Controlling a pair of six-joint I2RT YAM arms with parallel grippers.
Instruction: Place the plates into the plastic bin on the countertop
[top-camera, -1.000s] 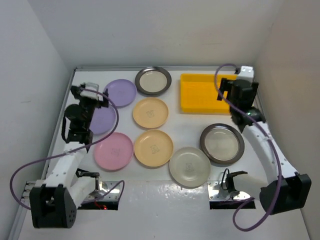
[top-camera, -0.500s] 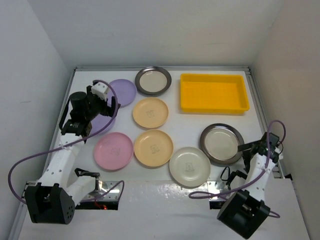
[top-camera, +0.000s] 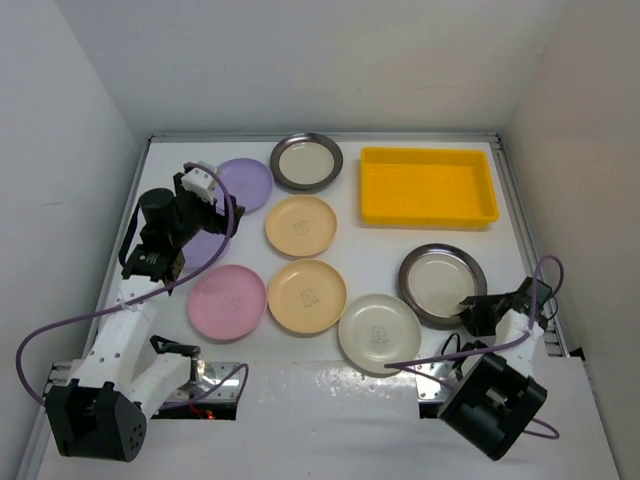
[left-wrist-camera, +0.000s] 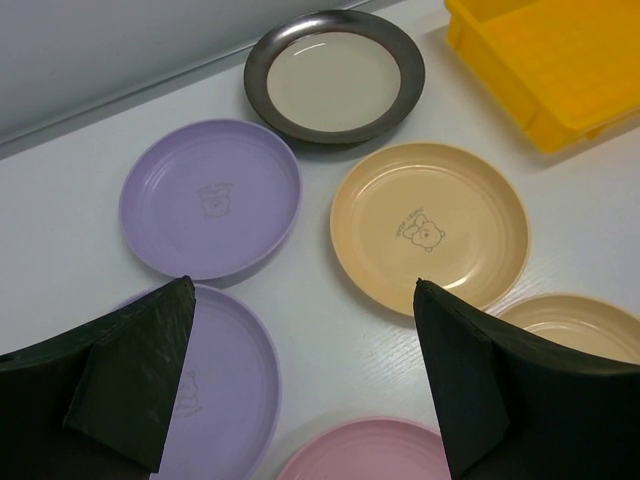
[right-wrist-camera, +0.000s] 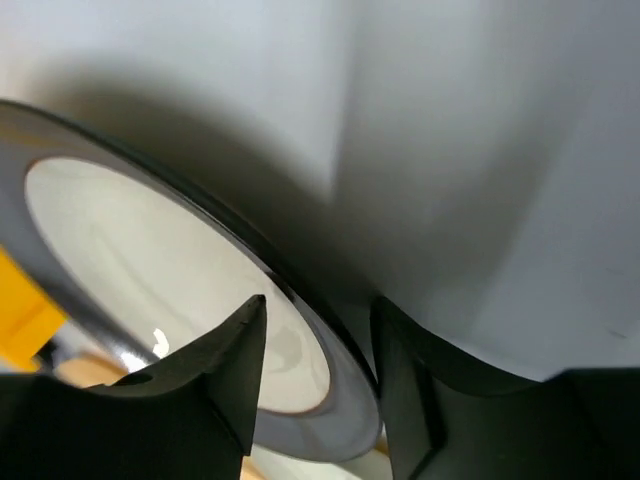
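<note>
You've got the white countertop (top-camera: 375, 250) walled in on three sides. The yellow plastic bin (top-camera: 428, 188) sits at the far right, close to the back wall.

Eight plates show, and all of them lie flat on the countertop outside the bin:
- **Far row:** a lilac plate (top-camera: 243, 185), then a dark-rimmed plate (top-camera: 306, 161) just left of the bin.
- **Middle:** a second lilac plate (top-camera: 210, 245), partly under your left arm, and a yellow-orange plate (top-camera: 301, 225).
- **Near row:** a pink plate (top-camera: 227, 302), a second yellow-orange plate (top-camera: 307, 296) and a cream plate (top-camera: 379, 333).
- **Right side:** a second dark-rimmed plate (top-camera: 443, 286) sits near-side of the bin, its edge almost touching the cream one.

Your left gripper (left-wrist-camera: 302, 300) hangs above the near lilac plate with its fingers spread wide and nothing between them. Both lilac plates and the far yellow-orange plate show under it.

Your right gripper (right-wrist-camera: 320, 315) is low at the near-right edge of the right dark-rimmed plate. Its fingers are apart and straddle the rim, one over the pale inside and one outside. Light plate surface still shows beside the inner finger, so it isn't clamped. I can't tell whether the fingers touch the rim.
</note>
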